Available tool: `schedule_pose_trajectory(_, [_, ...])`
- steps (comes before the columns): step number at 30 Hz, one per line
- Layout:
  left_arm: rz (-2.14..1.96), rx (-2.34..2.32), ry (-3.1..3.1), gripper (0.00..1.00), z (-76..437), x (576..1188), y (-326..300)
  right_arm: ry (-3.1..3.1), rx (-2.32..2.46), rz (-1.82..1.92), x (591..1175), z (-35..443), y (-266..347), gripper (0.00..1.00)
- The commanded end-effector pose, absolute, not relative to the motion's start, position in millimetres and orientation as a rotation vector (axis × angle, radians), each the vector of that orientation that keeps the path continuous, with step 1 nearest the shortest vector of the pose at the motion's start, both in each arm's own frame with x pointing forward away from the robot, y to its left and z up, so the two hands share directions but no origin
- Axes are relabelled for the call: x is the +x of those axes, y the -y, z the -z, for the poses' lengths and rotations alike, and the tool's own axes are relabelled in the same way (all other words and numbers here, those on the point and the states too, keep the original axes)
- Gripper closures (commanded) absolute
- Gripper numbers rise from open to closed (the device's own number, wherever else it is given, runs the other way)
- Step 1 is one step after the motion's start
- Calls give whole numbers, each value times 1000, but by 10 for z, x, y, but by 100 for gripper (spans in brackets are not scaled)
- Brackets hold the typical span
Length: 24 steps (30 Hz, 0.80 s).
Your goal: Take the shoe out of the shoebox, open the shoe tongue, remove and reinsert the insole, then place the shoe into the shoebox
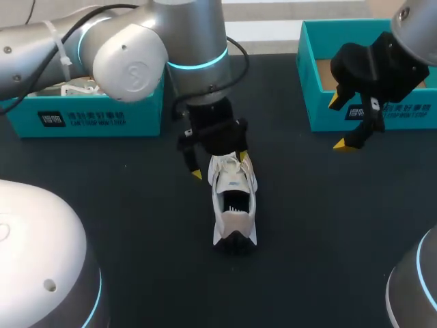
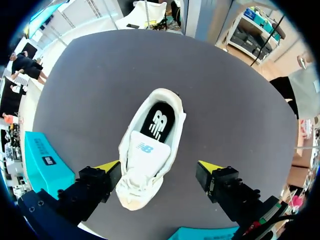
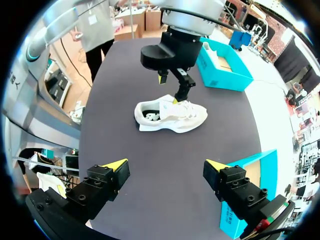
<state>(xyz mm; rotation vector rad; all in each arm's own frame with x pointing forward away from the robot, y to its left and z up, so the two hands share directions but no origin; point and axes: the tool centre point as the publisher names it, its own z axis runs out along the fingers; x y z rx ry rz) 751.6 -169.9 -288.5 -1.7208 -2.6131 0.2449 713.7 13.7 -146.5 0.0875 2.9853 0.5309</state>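
Centrally on the black table (image 1: 328, 225) lies the shoe (image 1: 233, 205); left gripper (image 2: 159, 167), right gripper (image 3: 165, 165) gape empty.

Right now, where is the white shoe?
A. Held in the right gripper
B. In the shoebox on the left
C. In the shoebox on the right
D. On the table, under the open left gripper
D: the shoe lies on the dark table, and the left gripper hangs over its laced front with the fingers spread wide, not clamping it.
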Motion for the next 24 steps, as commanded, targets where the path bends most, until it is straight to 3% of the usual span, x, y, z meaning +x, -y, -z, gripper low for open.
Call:
schedule_pose_trajectory(1, [-138,-1491,2823,0,2866,7307,1662,-2990,90,-524,7159,1471,-155,0])
schedule_pose_trajectory(14, [-120,-516,3216,0,2853,6890,1509,-2990,90,-524,7159,1471,-155,0])
schedule_pose_trajectory(24, [-265,-211,3241,0,2965,6697,1558,-2990,90,-524,7159,1471,-155,0])
